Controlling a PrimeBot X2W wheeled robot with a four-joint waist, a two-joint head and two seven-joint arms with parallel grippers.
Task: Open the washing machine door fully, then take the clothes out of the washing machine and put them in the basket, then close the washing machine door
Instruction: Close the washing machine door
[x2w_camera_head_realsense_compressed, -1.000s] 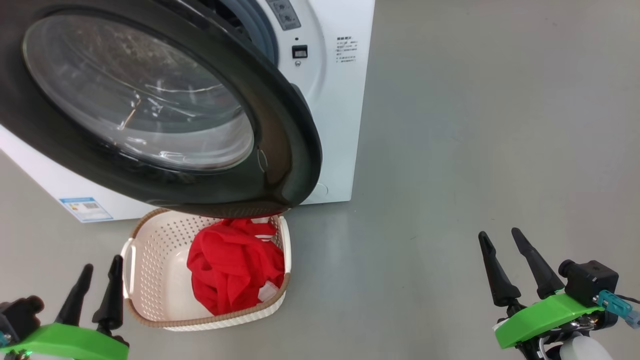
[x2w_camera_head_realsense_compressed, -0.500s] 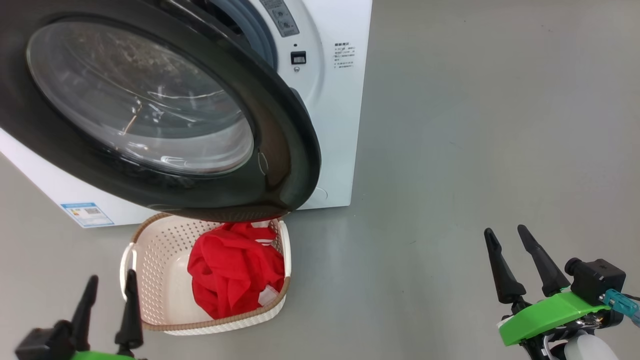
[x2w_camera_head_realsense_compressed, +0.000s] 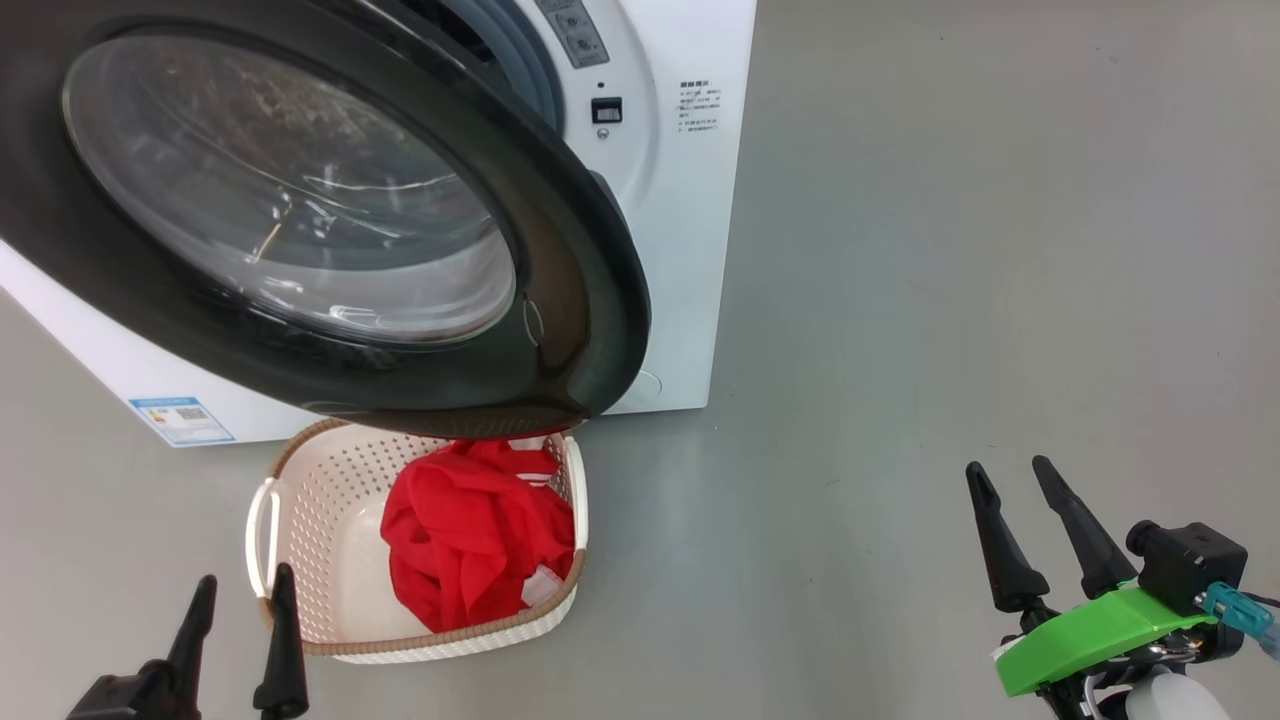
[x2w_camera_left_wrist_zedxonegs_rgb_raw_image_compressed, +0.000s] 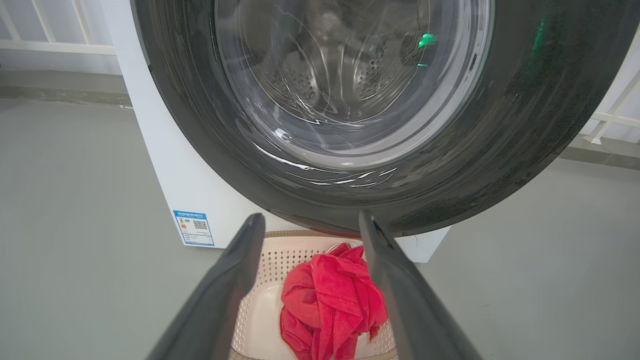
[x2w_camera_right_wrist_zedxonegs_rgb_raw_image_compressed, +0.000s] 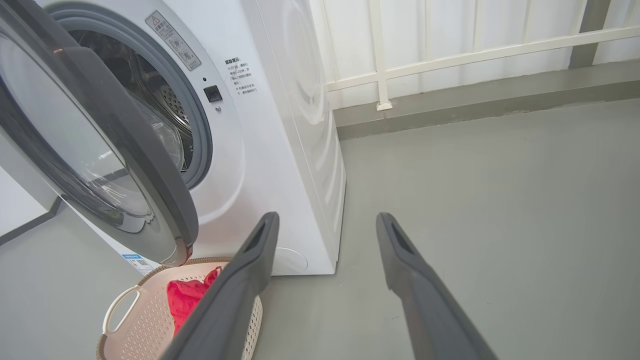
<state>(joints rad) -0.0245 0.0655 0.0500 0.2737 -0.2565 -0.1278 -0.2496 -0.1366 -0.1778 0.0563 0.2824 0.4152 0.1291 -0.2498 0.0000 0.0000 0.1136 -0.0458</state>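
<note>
1. Washing machine door (x2w_camera_head_realsense_compressed: 300, 210) takes up the upper left of the head view, swung out from the cabinet. Its glossy black rim surrounds a bulging clear window. It looks roughly half open, though the angle is hard to judge from above.
2. Below the washing machine door, a blue sticker (x2w_camera_head_realsense_compressed: 182, 420) sits low on the white front panel.
3. At the lower left, the left gripper (x2w_camera_head_realsense_compressed: 247, 576) has its two dark fingers spread apart, gripping nothing. It hovers just beside the basket's near left corner, and in the left wrist view its fingers frame the red heap.
4. The basket (x2w_camera_head_realsense_compressed: 318, 520) stands on the grey floor (x2w_camera_head_realsense_compressed: 950, 250) right in front of the machine, its far end hidden under the door's lower edge. The clothes (x2w_camera_head_realsense_compressed: 470, 545) lie inside it, bunched toward its right side, with a small white patch at the near edge.
5. The washing machine (x2w_camera_head_realsense_compressed: 690, 250) rises behind. In the right wrist view its steel drum (x2w_camera_right_wrist_zedxonegs_rgb_raw_image_compressed: 170, 100) shows past the grey gasket (x2w_camera_right_wrist_zedxonegs_rgb_raw_image_compressed: 206, 145).
6. At the lower right, the right gripper (x2w_camera_head_realsense_compressed: 1006, 465) is likewise spread wide and holds nothing, well apart from the basket.
</note>
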